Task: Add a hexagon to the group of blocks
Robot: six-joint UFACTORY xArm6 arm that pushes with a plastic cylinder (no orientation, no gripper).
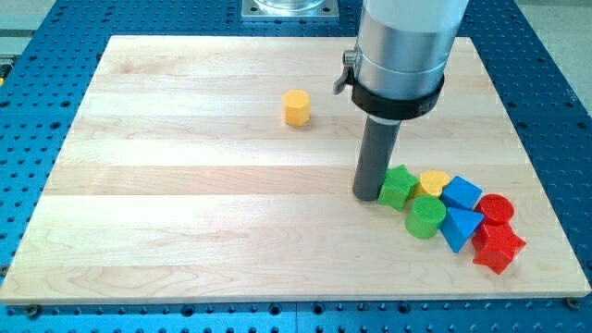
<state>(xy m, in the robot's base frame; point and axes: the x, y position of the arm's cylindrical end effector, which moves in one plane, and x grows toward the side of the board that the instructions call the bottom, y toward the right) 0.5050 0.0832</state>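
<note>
Red star (499, 250) and red cylinder (496, 208) sit lower right with blue triangle (460, 227), blue cube (461, 193), green cylinder (425, 218), yellow block (433, 181), green star (399, 186). My tip (367, 194) touches green star's left; no end effector jaws. Yellow hexagon (296, 108) alone upper centre of bench (185, 203): looks light, rigid, slides easily; push its upper-left face.

The arm (407, 46) is cut off at the frame's top; the yellow block (434, 181) in the cluster sits partly behind the green star (398, 186), shape unclear.
</note>
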